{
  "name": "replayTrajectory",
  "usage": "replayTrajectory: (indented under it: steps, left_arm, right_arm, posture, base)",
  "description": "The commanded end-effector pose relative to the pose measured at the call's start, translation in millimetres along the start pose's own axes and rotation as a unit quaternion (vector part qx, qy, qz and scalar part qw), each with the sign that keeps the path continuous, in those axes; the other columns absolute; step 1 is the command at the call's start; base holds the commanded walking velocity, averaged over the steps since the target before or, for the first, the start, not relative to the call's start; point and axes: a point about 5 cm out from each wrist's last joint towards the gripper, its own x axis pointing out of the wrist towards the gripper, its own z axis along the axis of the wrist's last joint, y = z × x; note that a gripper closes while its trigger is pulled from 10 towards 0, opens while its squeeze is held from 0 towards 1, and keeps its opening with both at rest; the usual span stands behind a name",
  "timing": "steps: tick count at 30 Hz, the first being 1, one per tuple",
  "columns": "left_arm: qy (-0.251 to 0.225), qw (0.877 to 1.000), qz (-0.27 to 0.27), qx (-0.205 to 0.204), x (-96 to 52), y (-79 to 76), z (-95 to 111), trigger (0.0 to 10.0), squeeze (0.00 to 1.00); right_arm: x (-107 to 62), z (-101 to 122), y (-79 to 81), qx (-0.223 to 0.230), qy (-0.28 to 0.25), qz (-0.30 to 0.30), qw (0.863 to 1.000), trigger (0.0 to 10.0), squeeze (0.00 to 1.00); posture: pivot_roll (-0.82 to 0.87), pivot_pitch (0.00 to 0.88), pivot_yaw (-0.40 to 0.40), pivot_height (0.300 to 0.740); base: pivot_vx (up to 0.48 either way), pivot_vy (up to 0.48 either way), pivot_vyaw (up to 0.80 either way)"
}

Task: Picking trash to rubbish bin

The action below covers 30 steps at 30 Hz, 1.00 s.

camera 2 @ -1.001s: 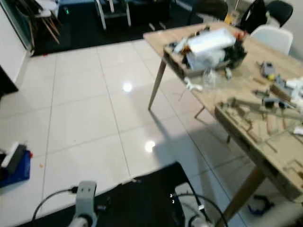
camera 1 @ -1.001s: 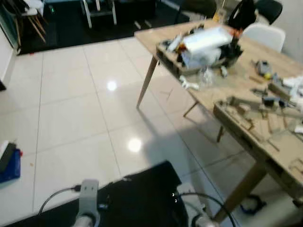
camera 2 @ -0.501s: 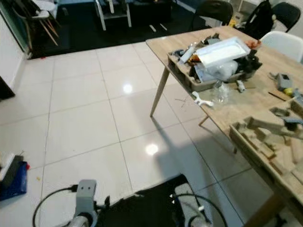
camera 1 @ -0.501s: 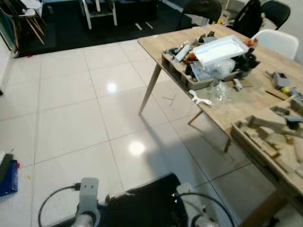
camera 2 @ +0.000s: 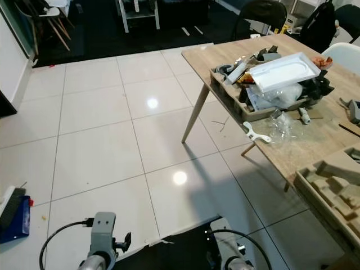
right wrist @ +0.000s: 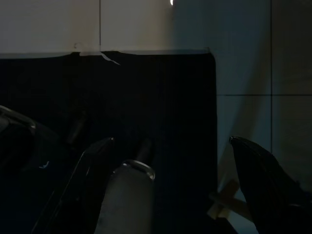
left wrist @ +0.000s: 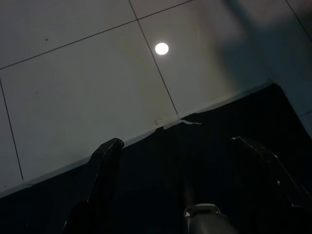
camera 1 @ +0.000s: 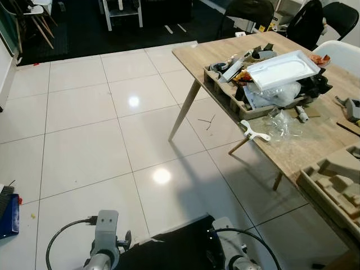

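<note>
Crumpled clear plastic (camera 1: 283,125) lies on the wooden table (camera 1: 198,55) beside a small white piece (camera 1: 254,131). A few thin dark scraps (camera 1: 209,121) lie on the white tiles under the table's corner. Both arms hang low over a black mat (camera 1: 177,253), far from the table. My left gripper (left wrist: 178,146) is open above the mat's edge, with nothing between its fingers (left wrist: 108,158). My right gripper (right wrist: 170,146) is also open over the mat, empty.
A cluttered tray (camera 1: 225,84) topped by a white lid (camera 1: 279,62) stands on the table, with a moulded cardboard tray (camera 1: 332,188) nearer. Dark chairs (camera 1: 242,10) stand behind. A blue item (camera 1: 8,207) lies on the floor at the left. Open tiled floor (camera 1: 95,124) stretches ahead.
The whole picture has shifted and sharpened as the camera moved: the table now sits further right and more floor shows. Both arms hang as before.
</note>
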Motion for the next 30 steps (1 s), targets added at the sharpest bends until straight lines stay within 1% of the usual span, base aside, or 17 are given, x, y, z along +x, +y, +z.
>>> replayTrajectory:
  steps: [1,15,30]
  left_arm:
    - [0.02,1.0,-0.002,0.009,-4.1,-0.8,-10.2,10.0,0.0]
    - [0.021,1.0,0.0,0.009,-5.1,-0.9,-11.9,10.0,0.0]
    - [0.02,1.0,-0.001,0.013,-5.8,1.1,-12.0,10.0,0.0]
  right_arm:
    - [-2.6,-10.6,1.2,0.016,0.019,0.002,1.0,10.0,0.0]
    - [-2.0,-8.3,-0.3,0.009,0.017,0.002,1.0,10.0,0.0]
    - [-2.4,-10.1,1.9,0.009,0.02,0.006,1.0,10.0,0.0]
  posture:
    - [0.0,0.101,0.014,0.74]
    - [0.01,0.091,0.007,0.74]
    - [0.01,0.087,0.01,0.74]
  base:
    - [0.0,0.0,-0.8]
    - [0.0,0.0,-0.8]
    - [0.0,0.0,-0.8]
